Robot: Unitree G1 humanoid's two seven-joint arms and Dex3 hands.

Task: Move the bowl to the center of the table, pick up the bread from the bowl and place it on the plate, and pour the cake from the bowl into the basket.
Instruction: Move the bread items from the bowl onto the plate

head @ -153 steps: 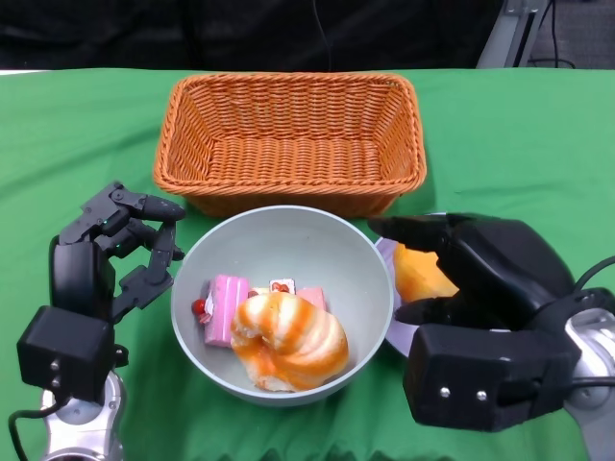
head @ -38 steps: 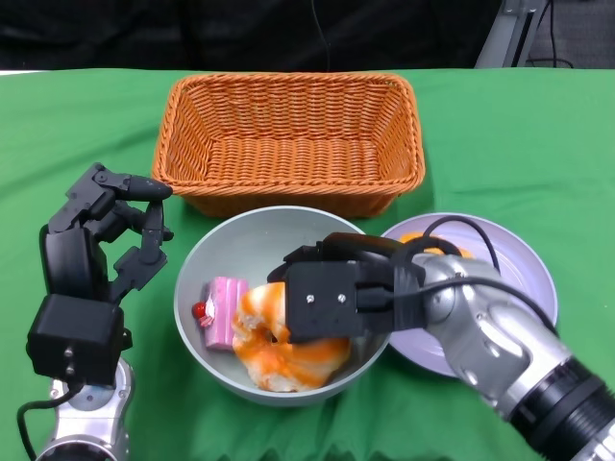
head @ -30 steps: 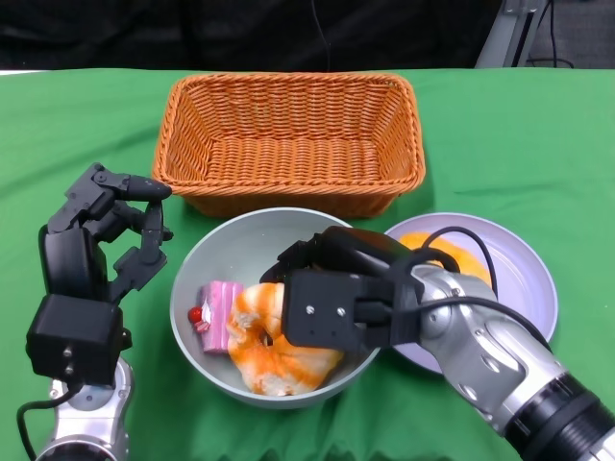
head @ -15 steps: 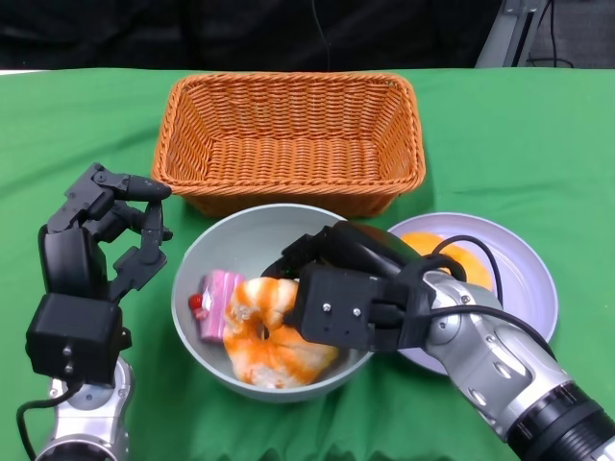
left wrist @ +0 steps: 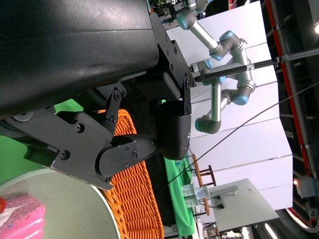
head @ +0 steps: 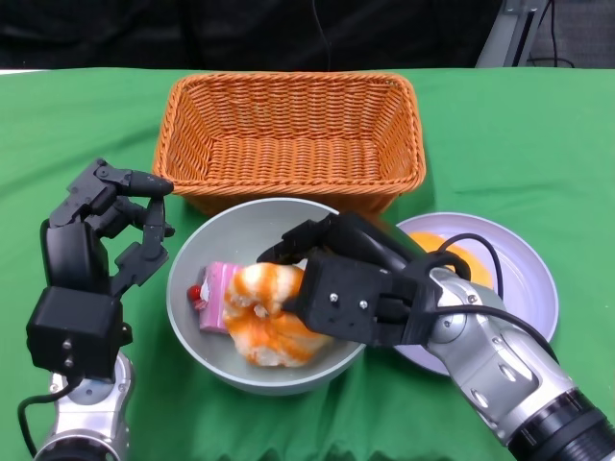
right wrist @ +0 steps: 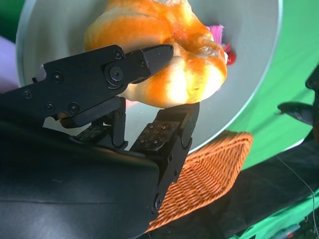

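The robot's right hand (head: 332, 279) has closed on the bread (head: 264, 312) inside the grey bowl (head: 207, 259), where a second ago it was only reaching down over the loaf. The right wrist view shows its fingers (right wrist: 169, 132) clamped from both sides on the orange-and-white roll (right wrist: 164, 74), which now sits tilted and a little higher against the bowl's wall than it did a moment earlier. The bowl has also slid slightly leftward under the push.

Beside the bread, on the side away from the plate, the pink cake (head: 213, 296) lies on the bowl's floor, partly hidden. The left hand (head: 110, 230) hangs just beside the bowl, fingers closed and holding nothing, as it has for several seconds.

The bowl stands directly in front of the wicker basket (head: 288, 139), nearly touching it. The lilac plate (head: 524, 279) lies just beside the bowl on its other side, already carrying one orange piece (head: 456, 254).

With the grasp apparently secure, the lift and the short carry to the plate look to come next; the pour into the basket has not begun.
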